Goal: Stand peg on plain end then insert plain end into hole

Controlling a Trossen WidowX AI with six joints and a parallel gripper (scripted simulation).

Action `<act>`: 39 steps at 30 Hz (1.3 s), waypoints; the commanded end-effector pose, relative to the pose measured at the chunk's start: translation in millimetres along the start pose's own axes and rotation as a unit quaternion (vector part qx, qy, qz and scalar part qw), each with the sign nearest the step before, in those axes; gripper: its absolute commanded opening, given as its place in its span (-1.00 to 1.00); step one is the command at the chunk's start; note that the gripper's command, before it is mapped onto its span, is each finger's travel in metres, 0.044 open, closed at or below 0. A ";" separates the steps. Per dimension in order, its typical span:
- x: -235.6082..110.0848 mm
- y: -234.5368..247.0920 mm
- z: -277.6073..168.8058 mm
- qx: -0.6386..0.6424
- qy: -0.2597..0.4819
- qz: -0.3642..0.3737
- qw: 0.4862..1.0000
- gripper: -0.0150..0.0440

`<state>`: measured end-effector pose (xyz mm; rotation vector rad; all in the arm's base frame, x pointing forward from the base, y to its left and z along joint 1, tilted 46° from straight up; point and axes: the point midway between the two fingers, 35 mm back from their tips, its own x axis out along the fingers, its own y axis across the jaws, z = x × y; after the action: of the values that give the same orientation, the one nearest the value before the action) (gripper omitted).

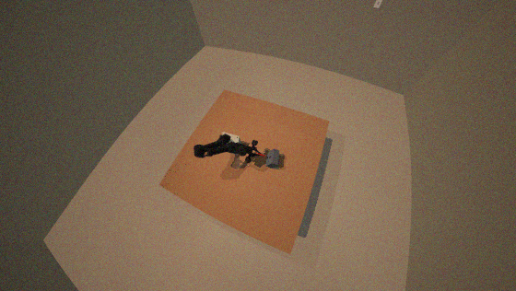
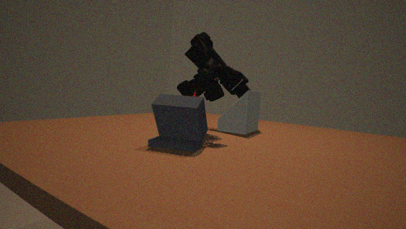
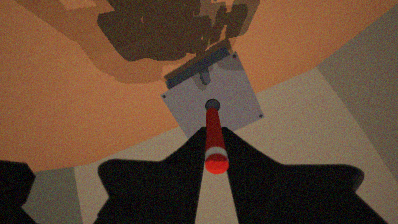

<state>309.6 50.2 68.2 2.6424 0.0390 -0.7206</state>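
Observation:
The red peg (image 1: 262, 155) (image 2: 194, 94) (image 3: 214, 130) has a white band near the end that faces the wrist camera. My gripper (image 3: 213, 131) is shut on the peg and holds it in the air, its plain end pointing at the sloped panel (image 1: 273, 157) (image 2: 179, 121) (image 3: 237, 90). In the wrist view the dark round hole (image 3: 212, 104) shows just beyond the plain end, nearly in line with it. Whether the tip touches the face or is a little short of it, I cannot tell. The peg's shadow falls on the face. In the exterior view the panel's back hides the plain end.
A pale wedge-shaped block (image 1: 234, 137) (image 2: 235, 117) stands by the arm's base on the orange table (image 1: 249, 203) (image 2: 290, 174). The panel has a dark foot (image 2: 174, 144) along its bottom. A grey strip (image 1: 315, 189) runs beside the table's right edge in the top view.

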 end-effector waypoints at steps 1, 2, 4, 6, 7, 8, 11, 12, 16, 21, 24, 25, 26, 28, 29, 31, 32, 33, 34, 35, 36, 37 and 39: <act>3.0 -1.1 0.5 -0.001 0.002 -0.003 1.000 -0.49; 3.6 -1.2 0.3 -0.001 0.003 -0.003 1.000 -0.49; 4.8 -1.3 0.0 0.000 0.006 -0.003 1.000 -0.49; 6.1 -1.4 -0.4 0.001 0.008 -0.003 1.000 -0.49; 6.7 -1.4 -0.5 0.002 0.009 -0.004 1.000 -0.49; 7.3 -1.5 -0.7 0.002 0.010 -0.004 1.000 -0.49; 9.1 -1.6 -1.1 0.004 0.014 -0.004 1.000 -0.49; 9.6 -1.6 -1.2 0.004 0.015 -0.004 1.000 -0.49; 11.1 -1.7 -1.4 0.005 0.017 -0.005 1.000 -0.49; 13.2 -1.8 -1.7 0.006 0.022 -0.005 1.000 -0.49; 14.8 -1.8 -1.8 0.006 0.025 -0.006 1.000 -0.49; 15.3 -1.8 -1.8 0.006 0.026 -0.006 1.000 -0.49; 15.9 -1.9 -1.9 0.006 0.028 -0.006 1.000 -0.49; 16.8 -1.9 -1.8 0.006 0.030 -0.006 1.000 -0.49; 17.3 -1.8 -1.8 0.007 0.031 -0.006 0.999 -0.49; 18.2 -1.8 -1.7 0.007 0.033 -0.006 0.999 -0.49; 18.7 -1.8 -1.6 0.007 0.034 -0.007 0.999 -0.49; 19.1 -1.8 -1.5 0.007 0.035 -0.007 0.999 -0.49; 19.4 -1.8 -1.6 0.007 0.035 -0.007 0.999 -0.49; 19.9 -1.7 -1.7 0.007 0.035 -0.007 0.999 -0.49; 20.6 -1.7 -1.8 0.007 0.035 -0.007 0.999 -0.49; 21.5 -1.6 -1.9 0.007 0.036 -0.007 0.999 -0.49; 23.6 -1.5 -2.2 0.008 0.036 -0.007 0.999 -0.49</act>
<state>328.6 50.4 59.8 2.6886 0.0658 -0.6309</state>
